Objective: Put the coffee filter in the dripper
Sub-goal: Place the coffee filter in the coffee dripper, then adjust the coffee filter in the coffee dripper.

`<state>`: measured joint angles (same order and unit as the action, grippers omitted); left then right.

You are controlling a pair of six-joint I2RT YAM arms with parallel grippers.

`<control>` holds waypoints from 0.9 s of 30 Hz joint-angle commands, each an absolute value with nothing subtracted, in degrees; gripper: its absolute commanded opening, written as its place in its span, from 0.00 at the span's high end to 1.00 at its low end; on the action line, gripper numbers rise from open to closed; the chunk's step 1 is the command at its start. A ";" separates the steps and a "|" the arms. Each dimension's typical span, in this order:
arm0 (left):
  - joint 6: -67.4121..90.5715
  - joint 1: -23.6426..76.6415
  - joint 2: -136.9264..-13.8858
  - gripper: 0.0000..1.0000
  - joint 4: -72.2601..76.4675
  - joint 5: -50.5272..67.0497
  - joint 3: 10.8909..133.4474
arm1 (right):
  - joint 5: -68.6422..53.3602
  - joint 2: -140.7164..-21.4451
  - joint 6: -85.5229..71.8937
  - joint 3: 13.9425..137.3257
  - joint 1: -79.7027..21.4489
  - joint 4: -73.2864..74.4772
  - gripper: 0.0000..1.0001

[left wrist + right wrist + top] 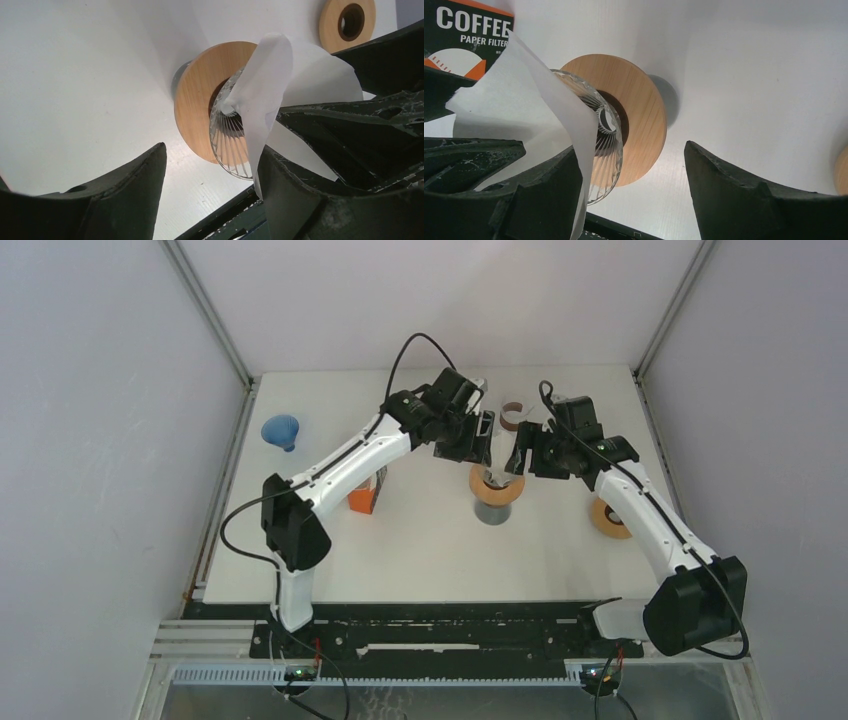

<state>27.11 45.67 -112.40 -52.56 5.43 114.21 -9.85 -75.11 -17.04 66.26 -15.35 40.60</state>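
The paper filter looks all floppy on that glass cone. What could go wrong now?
The coffee filter is crumpled and leans over the rim of the glass dripper, not seated, so it may flop out. It lies against a finger of the left gripper and the right gripper; backing away could drag it along. A bump might tip the dripper off its grey cup.

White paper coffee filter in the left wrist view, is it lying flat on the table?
No, the white paper coffee filter sits propped in the mouth of the ribbed glass dripper, above its round wooden collar.
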 commanded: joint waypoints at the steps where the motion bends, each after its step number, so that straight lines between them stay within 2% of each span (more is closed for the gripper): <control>1: 27.77 45.63 -109.46 0.29 -50.67 7.79 113.88 | -10.28 -74.12 -16.80 67.89 -15.45 40.34 0.20; 7: 27.54 45.54 -110.27 0.28 -50.71 6.29 111.43 | -9.04 -75.65 -16.79 66.76 -15.47 39.50 0.20; 19: 26.05 45.09 -109.86 0.34 -52.22 1.09 109.43 | -2.14 -77.42 -16.55 65.65 -15.32 39.50 0.20; 27: 26.09 45.18 -110.21 0.34 -52.06 2.80 110.49 | -11.21 -75.16 -15.72 65.67 -15.64 36.35 0.18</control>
